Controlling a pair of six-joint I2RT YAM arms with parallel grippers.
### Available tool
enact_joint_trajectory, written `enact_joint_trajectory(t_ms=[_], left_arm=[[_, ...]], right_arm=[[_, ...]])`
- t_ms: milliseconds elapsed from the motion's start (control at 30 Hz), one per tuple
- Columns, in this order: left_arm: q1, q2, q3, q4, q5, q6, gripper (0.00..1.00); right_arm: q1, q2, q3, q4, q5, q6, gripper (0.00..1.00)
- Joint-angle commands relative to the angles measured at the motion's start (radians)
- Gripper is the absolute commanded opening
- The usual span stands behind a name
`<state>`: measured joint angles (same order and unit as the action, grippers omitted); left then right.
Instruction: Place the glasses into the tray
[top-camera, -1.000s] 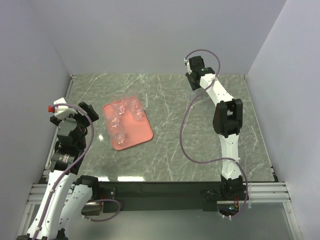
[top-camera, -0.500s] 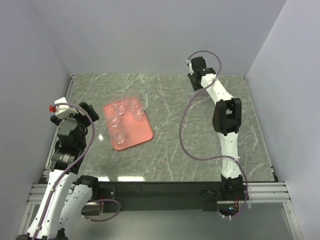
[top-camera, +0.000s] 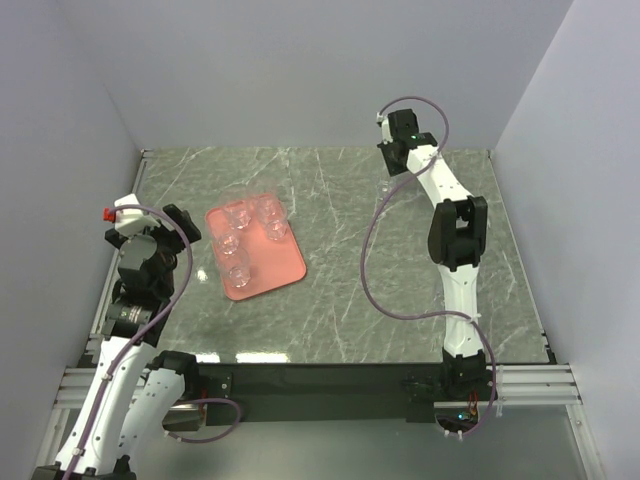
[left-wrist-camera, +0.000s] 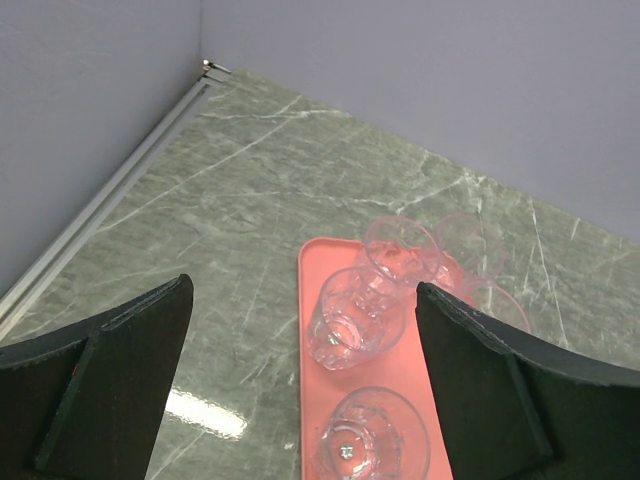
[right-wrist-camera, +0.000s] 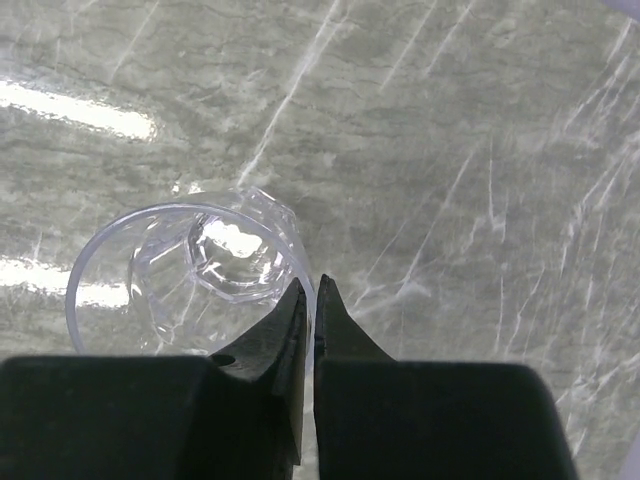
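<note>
The salmon-pink tray (top-camera: 284, 264) lies left of centre with several clear glasses in it, such as the ones marked here (top-camera: 238, 213) (top-camera: 236, 272). My left gripper (top-camera: 186, 226) is open and empty, left of the tray. In the left wrist view its jaws (left-wrist-camera: 303, 290) stand wide, with the tray (left-wrist-camera: 312, 272) and glasses (left-wrist-camera: 355, 320) (left-wrist-camera: 372, 437) beyond them. My right gripper (top-camera: 391, 183) is at the far back of the table. In the right wrist view it (right-wrist-camera: 312, 290) is shut on the rim of a clear glass (right-wrist-camera: 190, 270), one finger inside and one outside.
The grey marble table (top-camera: 380, 280) is walled at the left, back and right. A metal rail (left-wrist-camera: 110, 200) runs along its left edge. The right arm's purple cable (top-camera: 368, 270) hangs over the table's middle right.
My right gripper has shifted slightly to the right at the back of the table, and has now closed on the glass. The left arm has barely moved.
</note>
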<state>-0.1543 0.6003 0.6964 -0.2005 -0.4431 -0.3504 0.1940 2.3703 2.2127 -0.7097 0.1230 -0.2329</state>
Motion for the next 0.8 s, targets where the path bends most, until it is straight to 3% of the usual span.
enact_joint_trajectory(t_ms=[0,200,433,567,767], left_arm=[[-0.004,0.003,-0.018,0.065,0.070,0.037,1.00],[-0.004,0.001,-0.040,0.095,0.133,0.053,0.99],[-0.004,-0.004,-0.055,0.115,0.181,0.059,1.00],[-0.004,0.007,-0.061,0.116,0.184,0.068,0.99],[-0.004,0.007,-0.072,0.131,0.191,0.091,1.00]], right_arm=[[0.004,-0.066,-0.025,-0.031,-0.068,-0.028,0.00],[0.048,-0.352,-0.301,0.029,-0.274,-0.095,0.00],[0.220,-0.655,-0.669,0.139,-0.310,-0.117,0.00],[0.298,-0.737,-0.737,0.158,-0.332,-0.108,0.00],[0.349,-0.715,-0.690,0.162,-0.445,-0.049,0.00]])
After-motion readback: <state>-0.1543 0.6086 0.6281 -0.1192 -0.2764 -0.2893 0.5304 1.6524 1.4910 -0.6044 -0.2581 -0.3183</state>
